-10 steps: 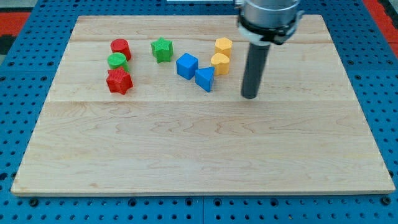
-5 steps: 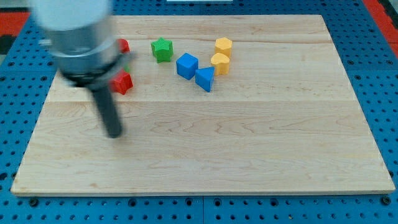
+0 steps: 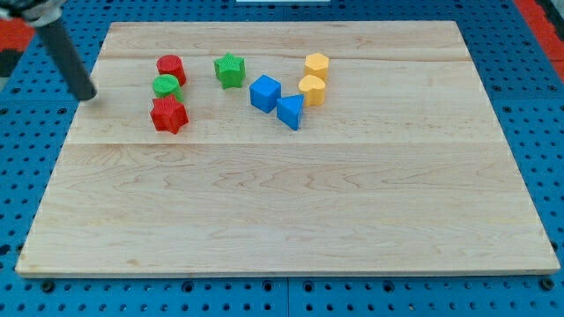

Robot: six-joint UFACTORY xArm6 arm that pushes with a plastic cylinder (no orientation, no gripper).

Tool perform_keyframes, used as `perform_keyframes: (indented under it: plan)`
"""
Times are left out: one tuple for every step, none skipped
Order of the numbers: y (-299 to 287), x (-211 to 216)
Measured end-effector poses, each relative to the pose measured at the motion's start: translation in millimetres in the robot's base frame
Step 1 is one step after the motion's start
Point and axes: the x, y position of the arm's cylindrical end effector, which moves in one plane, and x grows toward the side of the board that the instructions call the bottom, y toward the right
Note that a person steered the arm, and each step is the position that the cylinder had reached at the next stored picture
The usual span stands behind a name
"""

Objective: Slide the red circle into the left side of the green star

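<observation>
having crossed from the board's middle, my tip (image 3: 86, 95) is now sitting left of the red circle (image 3: 171, 68); green star (image 3: 230, 70) is lying unmoved; no claw fitted.

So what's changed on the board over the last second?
Only my tip moved: it swept from the right of the yellow blocks across to the view's left edge, now left of the red circle with a gap between. Nothing was pushed; the green star and all other blocks sit where they were.
</observation>
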Motion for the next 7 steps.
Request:
perform_keyframes:
  plan:
    - [44, -18]
    - [98, -20]
    - [111, -21]
    - [107, -27]
    - [125, -33]
    - [136, -33]
    - [143, -33]
